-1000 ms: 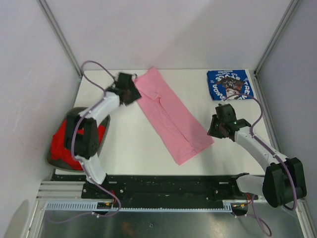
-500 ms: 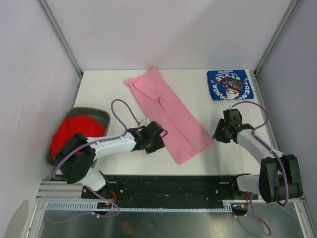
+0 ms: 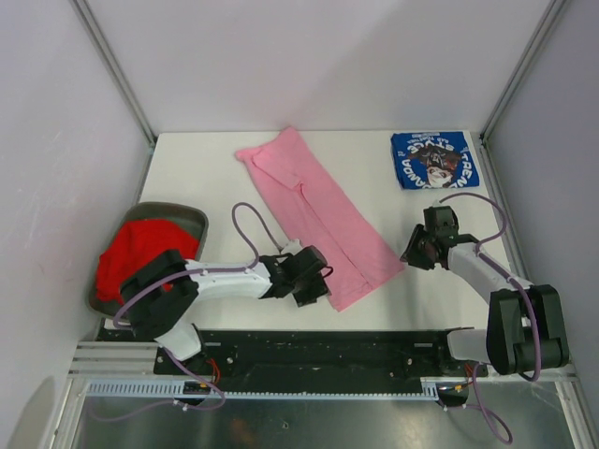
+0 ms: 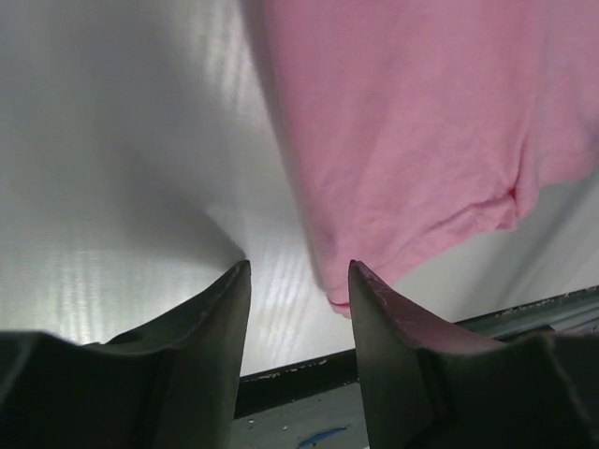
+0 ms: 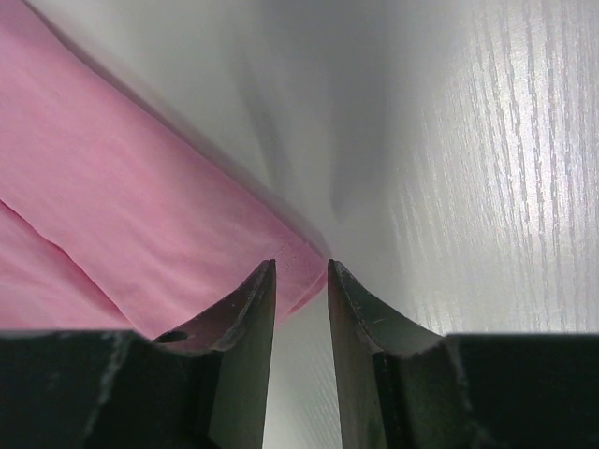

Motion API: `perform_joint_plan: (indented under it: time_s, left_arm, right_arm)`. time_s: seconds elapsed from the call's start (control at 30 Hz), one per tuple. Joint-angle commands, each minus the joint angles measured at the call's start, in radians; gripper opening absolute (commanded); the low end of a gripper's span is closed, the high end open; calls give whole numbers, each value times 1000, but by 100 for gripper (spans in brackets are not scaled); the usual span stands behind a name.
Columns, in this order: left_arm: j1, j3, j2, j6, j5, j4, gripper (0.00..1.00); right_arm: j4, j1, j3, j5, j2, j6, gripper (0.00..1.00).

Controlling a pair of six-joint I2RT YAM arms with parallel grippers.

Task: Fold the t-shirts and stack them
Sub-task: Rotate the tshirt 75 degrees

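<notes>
Left end effector (image 4: 299, 271) open, right end effector (image 5: 300, 267) ajar

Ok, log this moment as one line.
pink shirt: folded lengthwise, flat | left fingers: open at near corner | right fingers: open at right corner | blue shirt: folded, far right | red shirt: in bin

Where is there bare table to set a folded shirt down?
Bare table: between pink shirt and blue shirt, and between pink shirt and grey bin. Crowded at the pink shirt's near end, flanked by left pincer and right pincer.
</notes>
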Motion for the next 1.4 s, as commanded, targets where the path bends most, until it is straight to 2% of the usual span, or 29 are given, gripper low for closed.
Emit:
perform_joint_plan:
  time_s: [0.0,0.37,0.47,0.6,0.73,0.87,1.07,1.23,1.37]
  left_arm:
    - [-42,43,43,-61,20,32,49]
    - [-97,79,115,-116,33,32,36]
    - [-102,70,120,-120,44,31,26]
    - [-101,12,72,-114,48,30,13]
    - [-95,-76,-22,-82,50,10,9]
    - [-60,-177,-148,-22,50,-84,9]
    - [7,-335,-401,50,52,-207,10]
    - [50,-373,-527,100,50,-303,11]
    - [64,-383,-571,124,49,-330,11]
  right_arm:
    - [28,-6,-2,-15,-5,-13,33]
    - [18,-10,-4,-30,-29,-21,33]
    - [15,-10,-5,-31,-30,-25,33]
    - [-2,5,-5,-32,-45,-24,33]
    - [-22,59,-6,-30,-70,-2,33]
    - [-52,156,-7,-15,-113,43,33]
    - [-89,379,-41,32,-169,140,34]
    - [-101,574,-105,47,-218,250,34]
    - [-95,667,-132,74,-234,309,34]
